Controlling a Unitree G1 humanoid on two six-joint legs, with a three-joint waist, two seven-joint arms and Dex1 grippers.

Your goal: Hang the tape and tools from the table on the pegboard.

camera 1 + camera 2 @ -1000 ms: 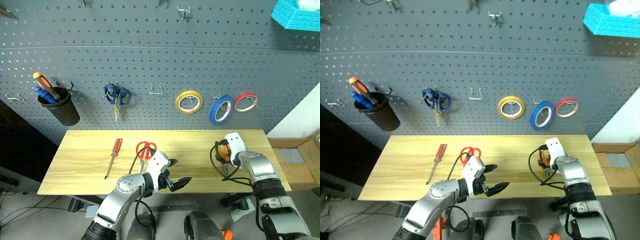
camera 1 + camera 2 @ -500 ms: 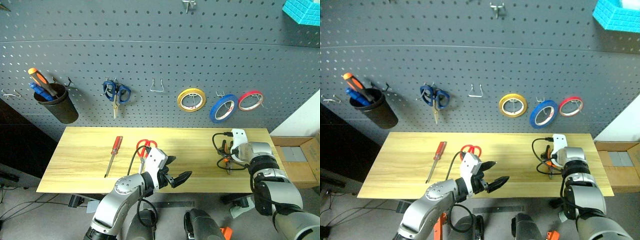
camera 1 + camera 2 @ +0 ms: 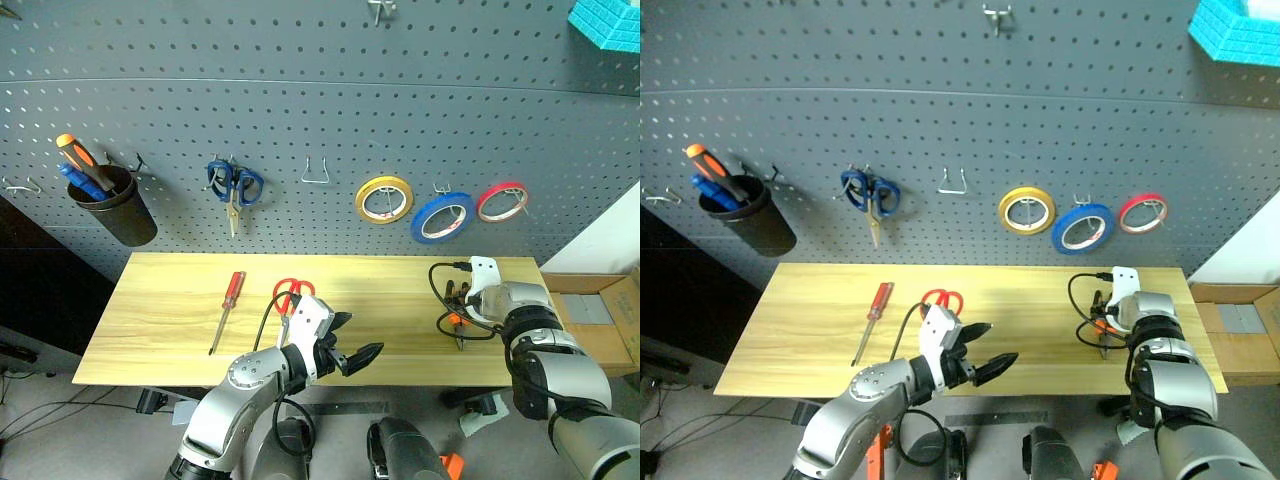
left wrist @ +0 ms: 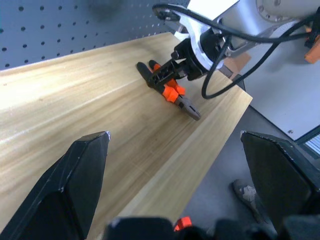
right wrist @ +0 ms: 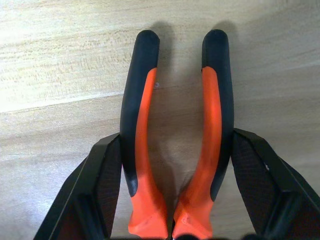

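On the right end of the wood-grain table point(image 3: 180, 320), the right gripper point(image 5: 175, 200) has its jaws partly spread astride the orange-and-black pliers point(image 5: 176, 145), both fingers just outside the handles, while the left gripper point(image 3: 350, 345) hovers wide open near the red-handled scissors point(image 3: 290, 293).

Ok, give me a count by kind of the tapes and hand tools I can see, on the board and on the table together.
Tape rolls: 3 (yellow, blue, red)
Scissors: 2 (blue-handled, red-handled)
Screwdrivers: 2 (red-handled, orange-and-black in the cup)
Pliers: 1
Total: 8
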